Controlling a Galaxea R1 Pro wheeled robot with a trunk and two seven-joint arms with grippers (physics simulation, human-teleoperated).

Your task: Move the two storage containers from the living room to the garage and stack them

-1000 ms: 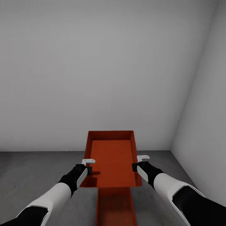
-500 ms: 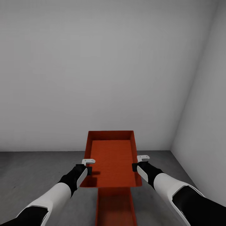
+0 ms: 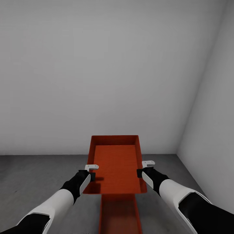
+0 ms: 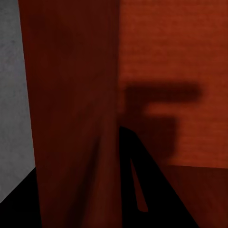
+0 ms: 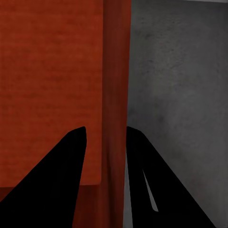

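Two red-orange storage containers: the upper container (image 3: 114,165) at the view's centre, and the lower container (image 3: 119,214) on the grey floor (image 3: 29,182) toward 6 o'clock. Two hands: the left hand (image 3: 92,172) at 9 o'clock of the upper container, the right hand (image 3: 143,169) at 3 o'clock. Two white walls (image 3: 97,65).

A bare, unfurnished room like a garage or storeroom: plain white walls (image 3: 107,71) fill the upper frame and meet in a corner at right, above a dark grey, mottled concrete-like floor (image 3: 29,182) along the bottom, in flat simulator rendering.
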